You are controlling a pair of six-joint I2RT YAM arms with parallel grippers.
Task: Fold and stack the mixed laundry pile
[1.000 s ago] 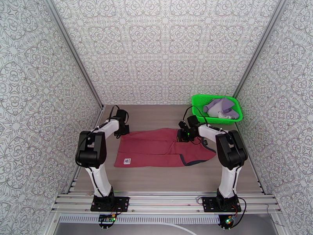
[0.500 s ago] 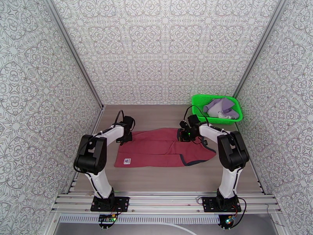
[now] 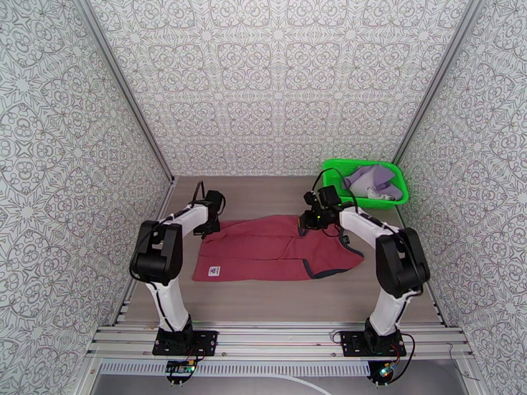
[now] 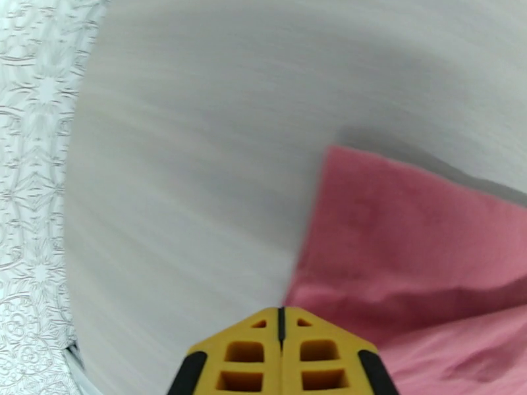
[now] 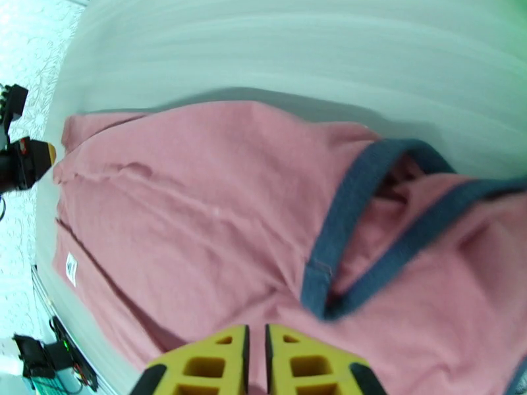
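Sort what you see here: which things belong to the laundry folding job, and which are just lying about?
Belong to the job:
red tank top, spread out
lavender garment, bunched up

Just lying about:
green mesh basket, holding the lavender garment
wooden table
patterned walls

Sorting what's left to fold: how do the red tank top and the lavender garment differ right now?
The red tank top lies spread on the table; the lavender garment sits bunched in the green basket. The red tank top has dark trim; the lavender garment looks plain. Both are soft cloth.
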